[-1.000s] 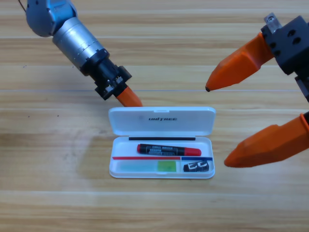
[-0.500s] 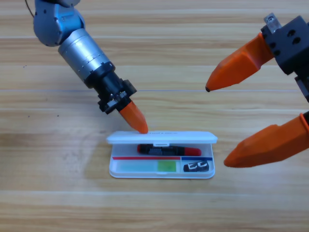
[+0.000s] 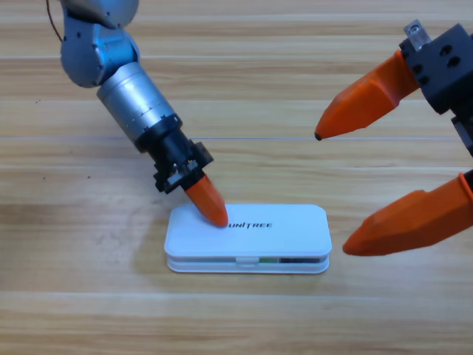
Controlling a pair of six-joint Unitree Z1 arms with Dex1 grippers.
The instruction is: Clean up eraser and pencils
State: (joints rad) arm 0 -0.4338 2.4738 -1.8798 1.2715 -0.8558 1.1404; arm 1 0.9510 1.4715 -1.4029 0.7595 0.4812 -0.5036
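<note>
The white UNITREE case (image 3: pixel 281 231) lies in the middle of the table with its lid down almost flat. The lid hides the eraser and the pencils. Only a thin green sliver (image 3: pixel 270 259) and a dark sliver (image 3: pixel 299 260) show through the narrow gap along the case's front edge. My left gripper (image 3: pixel 216 214) is shut, and its orange tip presses on the lid's left part, beside the printed name. At the right edge of the picture my right gripper (image 3: pixel 332 194) waits open, large in view and clear of the case.
The grey left arm (image 3: pixel 133 96) slants down from the upper left corner to the case. The right gripper's black body (image 3: pixel 447 66) fills the upper right corner. Bare wooden table surrounds the case.
The left gripper moved down and to the right, pushing the lid from upright to almost flat over the case. The pencils and eraser went out of sight. The right gripper held still.
</note>
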